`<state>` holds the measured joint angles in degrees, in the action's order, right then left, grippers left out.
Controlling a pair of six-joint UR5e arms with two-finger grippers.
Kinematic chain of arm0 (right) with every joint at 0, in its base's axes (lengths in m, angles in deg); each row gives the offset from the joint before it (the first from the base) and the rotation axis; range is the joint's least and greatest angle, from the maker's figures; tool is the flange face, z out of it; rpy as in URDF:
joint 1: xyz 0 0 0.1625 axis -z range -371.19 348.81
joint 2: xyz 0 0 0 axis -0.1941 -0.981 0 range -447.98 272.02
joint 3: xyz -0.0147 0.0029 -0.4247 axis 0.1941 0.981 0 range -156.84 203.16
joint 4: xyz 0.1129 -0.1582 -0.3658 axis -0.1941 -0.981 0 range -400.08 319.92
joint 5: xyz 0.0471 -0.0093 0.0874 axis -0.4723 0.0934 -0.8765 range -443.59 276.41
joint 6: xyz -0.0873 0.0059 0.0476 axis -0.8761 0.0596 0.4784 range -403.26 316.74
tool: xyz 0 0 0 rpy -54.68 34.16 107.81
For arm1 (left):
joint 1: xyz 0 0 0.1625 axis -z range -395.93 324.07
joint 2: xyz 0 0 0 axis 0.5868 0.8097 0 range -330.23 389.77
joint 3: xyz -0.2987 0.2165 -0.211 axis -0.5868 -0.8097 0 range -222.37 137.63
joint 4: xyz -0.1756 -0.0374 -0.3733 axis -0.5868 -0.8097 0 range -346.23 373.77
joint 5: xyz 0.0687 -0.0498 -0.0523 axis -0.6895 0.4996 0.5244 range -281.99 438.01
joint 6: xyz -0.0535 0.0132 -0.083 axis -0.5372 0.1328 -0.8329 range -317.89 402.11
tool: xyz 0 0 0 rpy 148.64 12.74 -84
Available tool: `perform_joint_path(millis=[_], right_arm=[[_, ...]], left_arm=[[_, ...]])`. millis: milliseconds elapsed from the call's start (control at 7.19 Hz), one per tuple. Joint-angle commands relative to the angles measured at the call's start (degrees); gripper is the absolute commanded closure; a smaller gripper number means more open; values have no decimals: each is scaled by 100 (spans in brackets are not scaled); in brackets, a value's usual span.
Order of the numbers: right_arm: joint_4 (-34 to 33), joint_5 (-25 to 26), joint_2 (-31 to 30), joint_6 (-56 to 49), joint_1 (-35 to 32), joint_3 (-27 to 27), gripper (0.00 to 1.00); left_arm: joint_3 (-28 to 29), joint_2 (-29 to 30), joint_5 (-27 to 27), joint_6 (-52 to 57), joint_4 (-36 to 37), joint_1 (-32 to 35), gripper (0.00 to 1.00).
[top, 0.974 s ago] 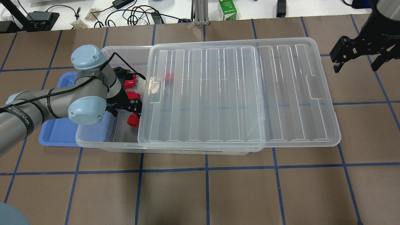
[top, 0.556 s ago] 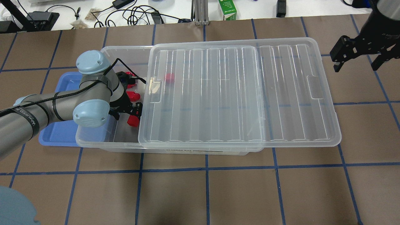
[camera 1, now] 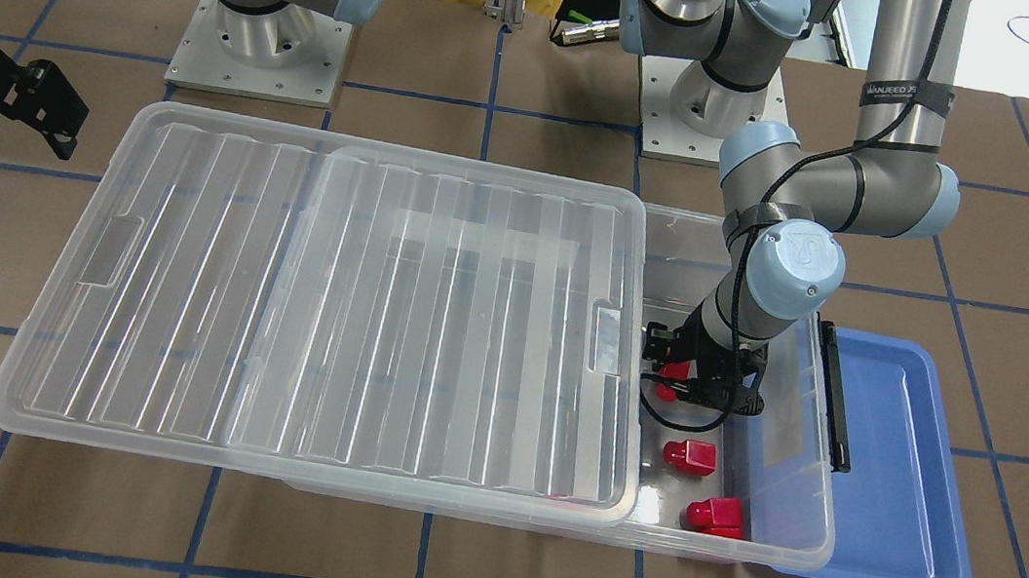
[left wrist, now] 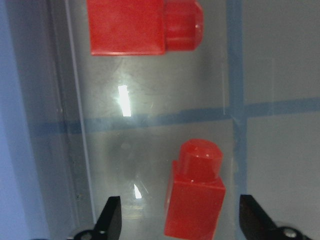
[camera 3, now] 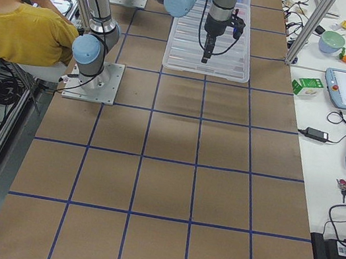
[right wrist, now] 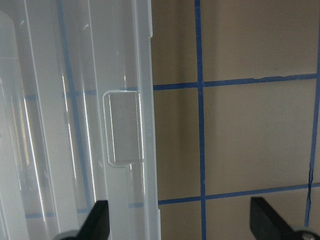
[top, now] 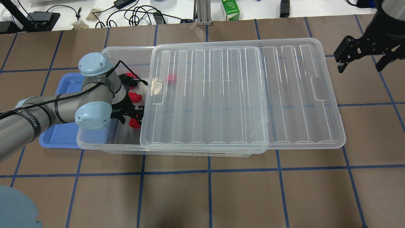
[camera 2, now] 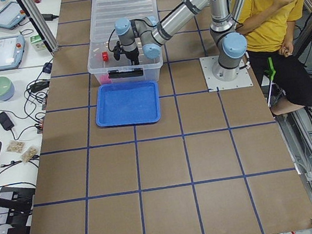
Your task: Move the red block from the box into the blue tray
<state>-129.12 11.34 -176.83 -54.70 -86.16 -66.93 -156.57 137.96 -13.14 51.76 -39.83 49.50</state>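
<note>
A black strap point(camera 1: 902, 93) around the left arm point(top: 47, 114) bears white letters reading roughly "VANJEED". The green carton point(top: 230, 9) carries white print and the box point(top: 95, 143) a dark label strip point(top: 190, 153); both are too small to read.

Lid point(top: 240, 95) covers most of box point(top: 95, 144); only its left end is open. Left gripper point(left wrist: 180, 215) sits in that gap, fingers point(left wrist: 111, 220) clear either side of red block point(left wrist: 196, 195).

I see the brown surface point(top: 240, 196) with blue lines point(top: 208, 172) that make big squares. The clear box point(top: 107, 146) sits on it. The blue tray point(top: 60, 139) lies flat on it, right beside the box's short end. Two grey metal plates point(camera 1: 197, 73) sit on it too.
</note>
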Motion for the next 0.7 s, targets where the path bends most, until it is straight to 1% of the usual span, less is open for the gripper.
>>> perform_joint_path(millis=[0, 139, 278, 417, 556], right_arm=[[-8, 7, -1, -42, 8, 0, 0], [-8, -1, -1, -51, 8, 0, 0], [-156, -2, -1, -51, 8, 0, 0], [-210, 7, -1, -69, 17, 0, 0], [-219, 7, -1, -69, 17, 0, 0]], left_arm=[[82, -26, 1, -6, -10, 0, 85], [82, -61, 10, -32, -10, 9, 100], [100, -183, 19, -50, -36, 26, 100], [335, -358, 1, -59, -262, 35, 100], [842, -560, 1, -68, -1135, 35, 100]])
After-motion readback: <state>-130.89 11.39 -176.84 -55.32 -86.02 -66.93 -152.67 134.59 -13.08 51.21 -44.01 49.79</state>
